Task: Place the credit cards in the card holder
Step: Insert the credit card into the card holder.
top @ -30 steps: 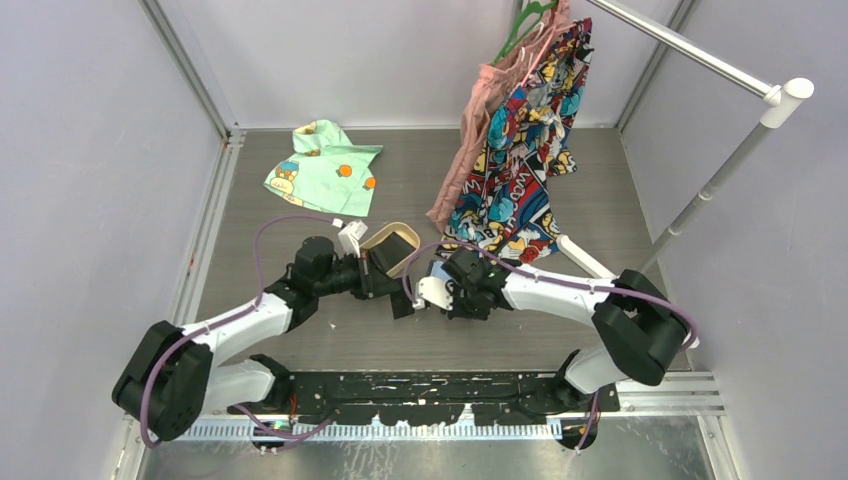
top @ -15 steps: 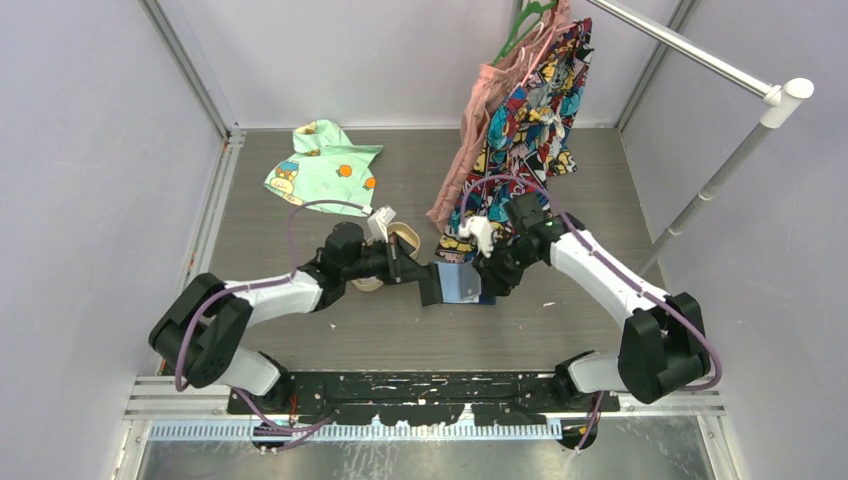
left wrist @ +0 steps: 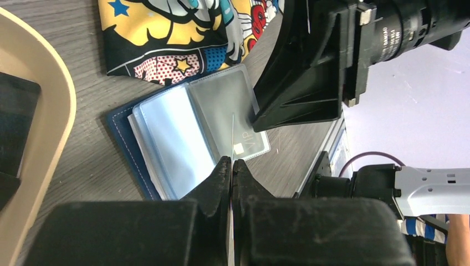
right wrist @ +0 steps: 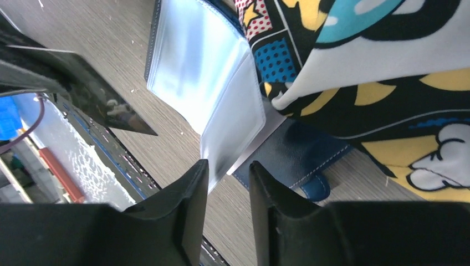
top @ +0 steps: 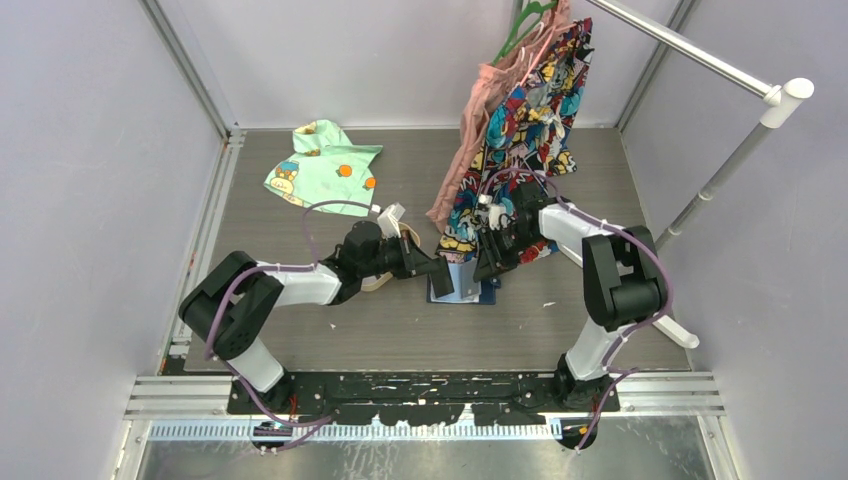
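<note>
Locate navy-blue leather-like folding card holder (top: 458,283), lying open, at centre of top view. Note left gripper (left wrist: 231,162) jaws clamped on thin dark plastic card (right wrist: 94,97) over it. Note right gripper (right wrist: 227,166) jaws parted just beside its clear pockets.

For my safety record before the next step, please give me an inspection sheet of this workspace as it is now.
Surface: grey wood-grain table, small pale specks.
Job's things: card holder lies open; one dark credit card poised over its pockets.
Clutter: tan tray, green cloth.
Grippers: left gripper shut on the credit card; right gripper open at a pocket leaf's edge.
Cables: purple cables along both arms.
Surroundings: printed garment hanging near a metal rack.
</note>
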{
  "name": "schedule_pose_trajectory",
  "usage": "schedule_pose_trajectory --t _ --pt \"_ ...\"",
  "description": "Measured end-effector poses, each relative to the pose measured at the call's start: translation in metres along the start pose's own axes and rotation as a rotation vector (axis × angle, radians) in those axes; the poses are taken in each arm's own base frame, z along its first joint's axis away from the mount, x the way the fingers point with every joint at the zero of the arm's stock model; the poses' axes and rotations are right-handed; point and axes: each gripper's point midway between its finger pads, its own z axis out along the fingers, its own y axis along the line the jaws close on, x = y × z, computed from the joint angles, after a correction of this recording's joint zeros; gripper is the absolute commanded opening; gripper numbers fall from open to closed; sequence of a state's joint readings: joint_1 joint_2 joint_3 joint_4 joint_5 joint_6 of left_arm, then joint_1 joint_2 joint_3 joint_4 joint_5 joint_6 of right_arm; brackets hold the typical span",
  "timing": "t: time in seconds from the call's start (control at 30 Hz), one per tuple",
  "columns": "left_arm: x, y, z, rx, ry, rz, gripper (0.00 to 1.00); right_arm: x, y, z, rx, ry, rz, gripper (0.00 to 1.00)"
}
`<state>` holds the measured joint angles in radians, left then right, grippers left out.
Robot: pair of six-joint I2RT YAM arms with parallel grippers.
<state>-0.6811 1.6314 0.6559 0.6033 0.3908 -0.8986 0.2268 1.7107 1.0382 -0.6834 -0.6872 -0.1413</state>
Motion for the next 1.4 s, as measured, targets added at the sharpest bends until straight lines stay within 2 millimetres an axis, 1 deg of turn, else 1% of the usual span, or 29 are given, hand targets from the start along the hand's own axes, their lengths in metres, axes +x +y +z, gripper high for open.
schedule_pose_trajectory --t 0.03,0.13,0.17,0.27,0.4,0.53,0.67,0.73,0.87,0.97,1.07,1.2,1.4 --pt "-0.001 0.001 0.0 -0.006 -0.007 -0.004 0.0 0.0 -0.001 0.002 -0.003 0.006 0.016 0.31" --pt "-0.003 0.003 0.001 -0.019 -0.019 -0.012 0.0 0.001 -0.003 0.009 -0.017 0.02 0.048 0.15" --pt "-0.003 0.004 0.002 -0.022 -0.021 -0.014 0.0 0.002 -0.003 0.01 -0.021 0.026 0.058 0.12" --pt "-0.002 0.009 0.006 -0.033 -0.019 -0.027 0.0 0.002 -0.002 0.009 -0.026 0.032 0.063 0.09" --pt "0.001 0.012 0.013 -0.043 -0.01 -0.053 0.0 0.003 -0.002 0.004 -0.029 0.044 0.055 0.08" --pt "0.006 0.012 0.026 -0.04 -0.001 -0.083 0.0 0.011 -0.006 -0.001 -0.025 0.072 0.067 0.12" --pt "0.011 0.016 0.034 -0.046 -0.007 -0.115 0.0 0.015 -0.013 0.0 -0.019 0.106 0.087 0.26" --pt "0.013 0.016 0.037 -0.045 -0.016 -0.126 0.0 0.017 -0.017 0.002 -0.01 0.123 0.089 0.31" --pt "0.012 0.014 0.043 -0.034 -0.052 -0.125 0.0 0.022 -0.023 0.003 0.015 0.146 0.097 0.33" --pt "0.015 0.013 0.045 -0.02 -0.073 -0.132 0.0 0.024 -0.026 0.002 0.036 0.152 0.095 0.35" --pt "0.021 0.018 0.042 -0.028 -0.086 -0.136 0.0 0.025 -0.029 0.002 0.05 0.157 0.092 0.39" --pt "0.025 0.024 0.037 -0.037 -0.1 -0.141 0.0 0.026 -0.031 0.001 0.052 0.162 0.088 0.4" --pt "0.025 0.017 0.035 -0.014 -0.112 -0.129 0.0 0.029 -0.031 0.001 0.048 0.173 0.08 0.4"
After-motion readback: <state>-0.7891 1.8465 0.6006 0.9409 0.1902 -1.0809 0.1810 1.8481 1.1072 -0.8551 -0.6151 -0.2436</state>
